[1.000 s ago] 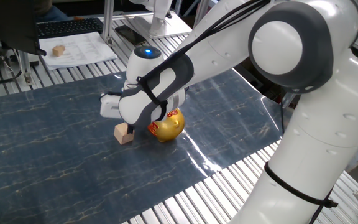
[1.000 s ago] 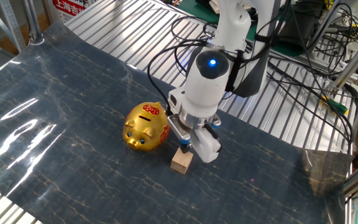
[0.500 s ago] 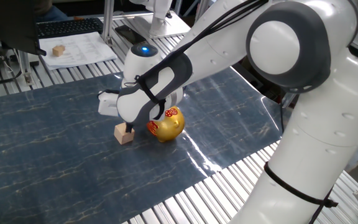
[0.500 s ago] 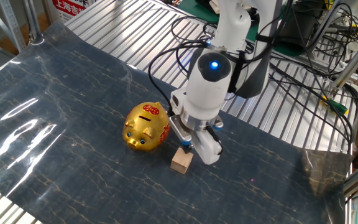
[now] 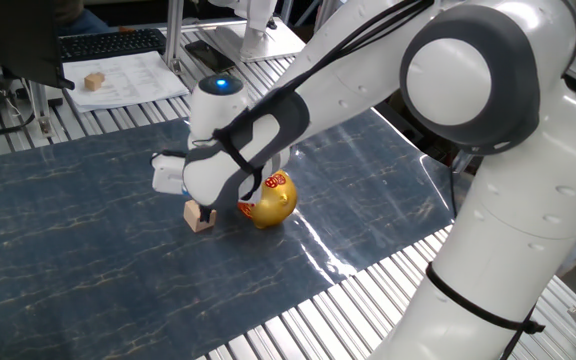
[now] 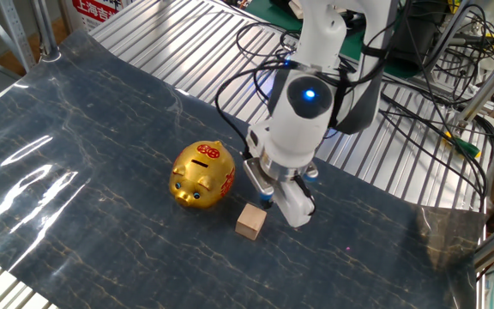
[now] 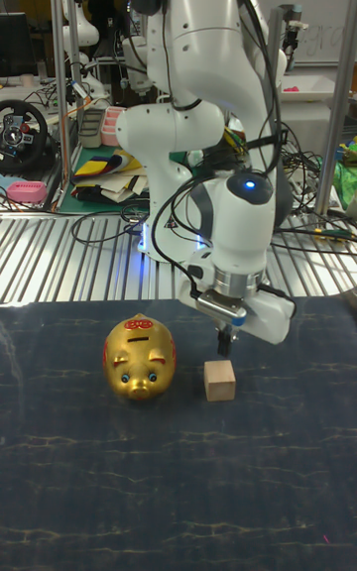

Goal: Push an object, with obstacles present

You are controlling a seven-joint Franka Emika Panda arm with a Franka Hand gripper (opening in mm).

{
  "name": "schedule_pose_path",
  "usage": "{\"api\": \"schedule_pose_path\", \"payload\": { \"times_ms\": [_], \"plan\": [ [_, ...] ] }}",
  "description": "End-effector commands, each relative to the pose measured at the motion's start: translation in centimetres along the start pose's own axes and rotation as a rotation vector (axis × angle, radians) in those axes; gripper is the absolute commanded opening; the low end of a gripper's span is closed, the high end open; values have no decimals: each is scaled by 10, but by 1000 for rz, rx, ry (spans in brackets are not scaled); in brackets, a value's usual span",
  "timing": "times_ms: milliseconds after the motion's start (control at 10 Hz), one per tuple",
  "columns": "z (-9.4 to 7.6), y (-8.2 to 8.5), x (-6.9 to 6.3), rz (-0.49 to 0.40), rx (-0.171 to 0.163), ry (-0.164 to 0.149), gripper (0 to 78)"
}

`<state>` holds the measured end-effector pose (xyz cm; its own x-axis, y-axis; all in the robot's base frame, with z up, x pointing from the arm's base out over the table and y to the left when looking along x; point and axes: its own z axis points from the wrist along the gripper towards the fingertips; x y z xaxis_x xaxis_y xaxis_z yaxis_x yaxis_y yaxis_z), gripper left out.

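Note:
The object, a small light-tan wooden cube (image 5: 201, 217) (image 6: 250, 221) (image 7: 220, 380), lies on the dark blue mat. The obstacle, a shiny golden pig (image 5: 269, 200) (image 6: 202, 174) (image 7: 140, 359) with red markings, stands close beside it with a small gap. My gripper (image 5: 208, 209) (image 6: 267, 202) (image 7: 225, 341) points down with its dark fingers together and nothing between them. Its tips hang just behind the cube's far side, at or near touching. From the first fixed view my hand hides part of the cube and pig.
The blue marbled mat (image 5: 88, 250) covers a ribbed metal table (image 6: 187, 43). A second wooden cube (image 5: 93, 81) rests on white papers beside a keyboard (image 5: 108, 42) at the back. Cables (image 6: 436, 103) and the robot base stand behind the mat.
My hand has shifted sideways, away from the pig, to a spot right behind the cube. Cube and pig have stayed where they were.

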<state>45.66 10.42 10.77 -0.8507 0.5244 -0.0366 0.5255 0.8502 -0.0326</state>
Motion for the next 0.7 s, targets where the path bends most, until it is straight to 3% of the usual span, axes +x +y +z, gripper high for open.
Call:
{"api": "schedule_pose_path", "payload": {
  "times_ms": [100, 400, 700],
  "plan": [
    [6, -3, 9, 38, 42, -23, 0],
    [7, -4, 6, 63, 48, -32, 0],
    [6, -5, -6, 126, 37, -48, 0]
  ]
}}
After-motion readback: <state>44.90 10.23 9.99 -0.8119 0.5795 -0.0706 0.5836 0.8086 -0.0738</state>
